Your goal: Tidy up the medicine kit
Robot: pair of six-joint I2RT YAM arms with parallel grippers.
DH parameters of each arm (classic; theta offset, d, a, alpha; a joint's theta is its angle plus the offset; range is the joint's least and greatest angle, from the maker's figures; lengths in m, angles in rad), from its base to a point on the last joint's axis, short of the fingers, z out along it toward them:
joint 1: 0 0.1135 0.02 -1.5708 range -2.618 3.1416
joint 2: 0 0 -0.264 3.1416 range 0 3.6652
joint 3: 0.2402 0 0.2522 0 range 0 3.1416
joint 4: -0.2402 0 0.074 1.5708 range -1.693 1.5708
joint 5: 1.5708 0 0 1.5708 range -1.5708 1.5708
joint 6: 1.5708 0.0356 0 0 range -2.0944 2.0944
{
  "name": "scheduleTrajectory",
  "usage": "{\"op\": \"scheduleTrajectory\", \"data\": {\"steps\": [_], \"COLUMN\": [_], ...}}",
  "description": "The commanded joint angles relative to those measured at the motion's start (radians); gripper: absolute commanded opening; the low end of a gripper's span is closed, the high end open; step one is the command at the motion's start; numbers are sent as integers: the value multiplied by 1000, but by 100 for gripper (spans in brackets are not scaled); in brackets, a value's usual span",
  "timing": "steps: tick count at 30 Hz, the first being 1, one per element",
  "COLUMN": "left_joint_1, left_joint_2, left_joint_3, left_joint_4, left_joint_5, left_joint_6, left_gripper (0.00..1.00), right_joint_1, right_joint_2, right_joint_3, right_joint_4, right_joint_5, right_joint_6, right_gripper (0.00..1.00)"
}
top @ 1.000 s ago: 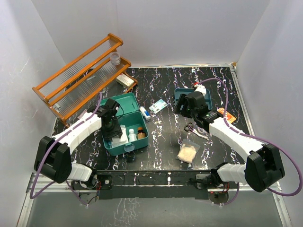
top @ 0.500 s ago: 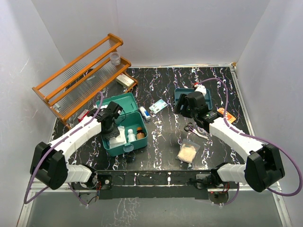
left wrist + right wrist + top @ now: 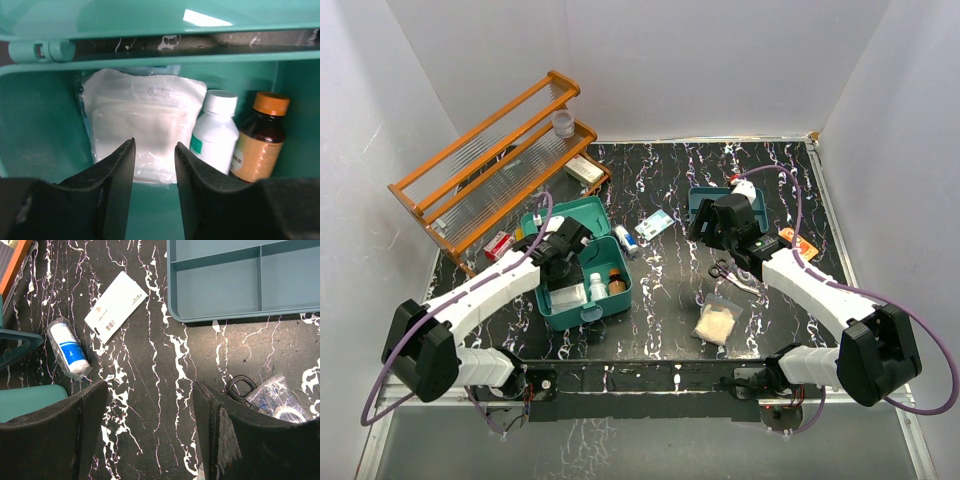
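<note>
The teal medicine kit [image 3: 558, 319] stands open at the left, its lid [image 3: 592, 216] tipped back. Inside lie a white pouch [image 3: 566, 296], a white bottle [image 3: 598, 288] and a brown bottle with an orange cap [image 3: 617, 282]. My left gripper [image 3: 567, 256] hovers over the kit's back part, open and holding nothing. In the left wrist view the pouch [image 3: 142, 117], white bottle [image 3: 215, 132] and brown bottle [image 3: 260, 135] sit beyond the left gripper [image 3: 155, 150], inside the kit [image 3: 40, 130]. My right gripper [image 3: 720, 226] is open over bare table [image 3: 150, 390].
An orange rack [image 3: 490, 160] stands at the back left. A blue-and-white roll [image 3: 69, 347], a white card [image 3: 116, 306], a flat teal tray [image 3: 240, 280], black scissors [image 3: 240, 388] and a plastic bag [image 3: 277, 400] lie around the right gripper. A beige-filled bag [image 3: 718, 322] lies near the front.
My left gripper has drawn back from the front of the kit toward the lid hinge, and the white pouch now lies uncovered inside. The right arm has not moved.
</note>
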Motion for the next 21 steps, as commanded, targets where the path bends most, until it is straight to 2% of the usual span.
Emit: {"op": "scheduleTrajectory", "data": {"steps": [1,5,13,21], "left_joint_1": [-3,-3,-4,-3], "left_joint_2": [37,52,56,52], "left_joint_3": [-15,-36,-137,-175], "left_joint_4": [-20,-49,26,-12], "left_joint_5": [-100,-153,-142,-178], "left_joint_6": [-26,-85,-110,-179], "left_gripper": [32,26,26,25], "right_joint_1": [-6,-7,-11,-11], "right_joint_2": [-36,-38,-34,-13], "right_joint_3": [-16,-16,-15,-9], "right_joint_4": [12,12,14,27], "right_joint_5": [13,17,18,-12], "right_joint_6": [-17,-23,-30,-46], "right_gripper": [67,67,68,68]}}
